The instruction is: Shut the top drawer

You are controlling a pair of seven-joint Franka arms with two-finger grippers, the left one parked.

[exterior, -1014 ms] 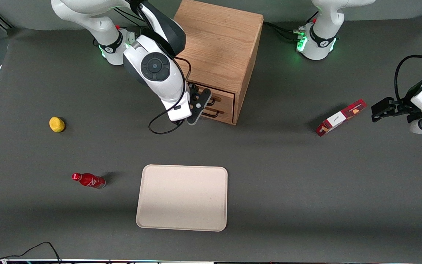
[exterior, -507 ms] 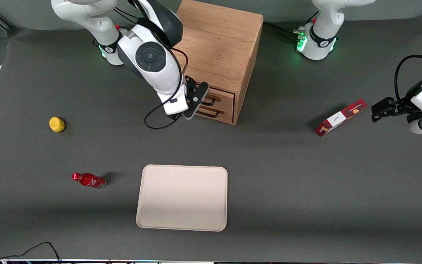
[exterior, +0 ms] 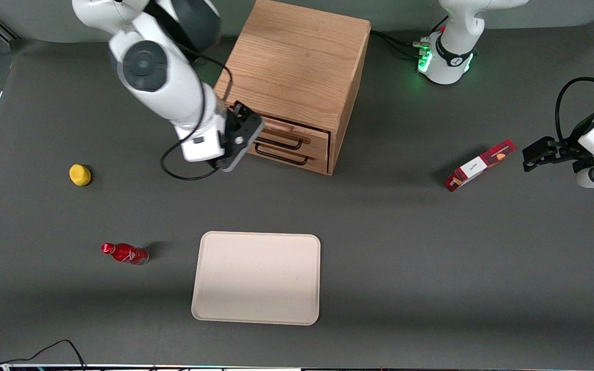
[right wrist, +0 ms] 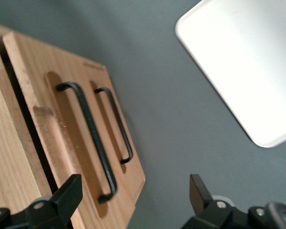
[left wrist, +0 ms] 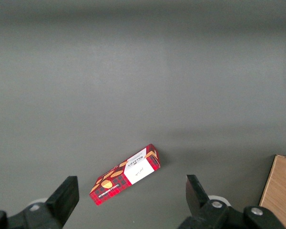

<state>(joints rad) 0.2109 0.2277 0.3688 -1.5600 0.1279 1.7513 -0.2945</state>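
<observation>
Since the earlier frames the right arm has swung away from the cabinet front toward its own end of the table, so the black two-finger gripper (exterior: 239,135) now sits just off the working-arm edge of the drawer fronts instead of over the handles. Its fingers (right wrist: 64,193) are spread apart with nothing between them. The top drawer (exterior: 289,135), the upper light oak one with the raised wooden lip and black wire handle (exterior: 279,144), looks pushed in: its front sits about flush with the lower drawer (exterior: 284,158) in the light oak box cabinet (exterior: 302,62), so I judge the close as essentially done. From the gripper the drawer lies sideways toward the parked arm's end; the handle's long axis runs across the cabinet front, and any final push would have to go square into that front, not along it. The working arm is the nearer one. The right wrist view shows both wire handles (right wrist: 88,138) close up, plus a thin dark seam where the fronts meet the cabinet body, which the front view shows too; it also catches a corner of the cream rectangular tray (right wrist: 243,62). Both the front view and the right wrist view show the gripper's place relative to the cabinet.
</observation>
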